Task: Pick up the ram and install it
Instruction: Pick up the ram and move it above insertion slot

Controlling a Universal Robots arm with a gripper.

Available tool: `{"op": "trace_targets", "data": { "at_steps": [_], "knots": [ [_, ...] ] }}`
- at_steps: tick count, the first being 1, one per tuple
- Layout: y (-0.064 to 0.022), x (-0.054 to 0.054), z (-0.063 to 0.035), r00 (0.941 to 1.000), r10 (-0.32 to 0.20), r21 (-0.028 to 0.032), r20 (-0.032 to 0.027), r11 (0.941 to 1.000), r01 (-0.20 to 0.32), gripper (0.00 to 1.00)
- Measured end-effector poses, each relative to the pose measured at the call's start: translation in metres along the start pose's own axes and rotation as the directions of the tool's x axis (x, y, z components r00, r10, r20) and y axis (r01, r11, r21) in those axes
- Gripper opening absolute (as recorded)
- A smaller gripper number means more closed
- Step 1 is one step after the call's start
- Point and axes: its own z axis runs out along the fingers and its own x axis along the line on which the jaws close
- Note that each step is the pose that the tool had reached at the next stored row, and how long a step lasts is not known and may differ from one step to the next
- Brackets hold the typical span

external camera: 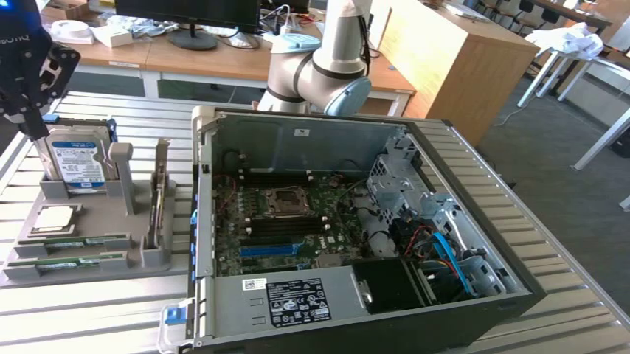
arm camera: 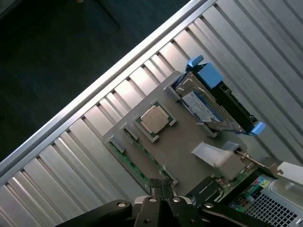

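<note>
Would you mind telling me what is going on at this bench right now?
A robot arm is set to fit ram into the open computer case. Its tool is shut, holding nothing, and hangs above the grey parts holder beside the case. The ram lies in the holder's slots, not yet picked up, near the processor and hard drive.

A wooden cabinet (external camera: 453,66) was seen in bkgd. Beside it a desk (external camera: 177,63) w/ monitor (external camera: 187,11) was set; grey floor (external camera: 551,155) was seen on its other side.
</note>
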Motion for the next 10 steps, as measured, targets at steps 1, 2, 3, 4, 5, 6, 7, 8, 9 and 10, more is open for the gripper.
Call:
{"op": "trace_targets", "data": {
  "at_steps": [1,2,3,4,5,6,7,8,9,10],
  "knots": [
    [0.0,0.0,0.0001,0.9998,-0.018,-0.0004,-0.0007,0.9998,0.018,0.1],
    [0.0,0.0,0.0001,0.9994,-0.034,-0.0008,-0.0014,0.9994,0.034,0.1],
    [0.0,0.0,0.0002,0.9987,-0.051,-0.0013,-0.0021,0.9987,0.051,0.1],
    [0.0,0.0,0.0002,0.9977,-0.068,-0.0017,-0.0028,0.9977,0.068,0.1],
    [0.0,0.0,0.0003,0.9964,-0.085,-0.0021,-0.0034,0.9964,0.085,0.1],
    [0.0,0.0,0.0003,0.9948,-0.102,-0.0026,-0.0041,0.9948,0.102,0.1],
    [0.0,0.0,0.0004,0.9928,-0.12,-0.0031,-0.0049,0.9928,0.12,0.1],
    [0.0,0.0,0.0004,0.9906,-0.137,-0.0036,-0.0055,0.9906,0.137,0.1],
    [0.0,0.0,0.0005,0.9881,-0.153,-0.004,-0.0061,0.9882,0.153,0.1],
    [0.0,0.0,0.0005,0.9854,-0.17,-0.0046,-0.0068,0.9854,0.17,0.1]
  ]
}}
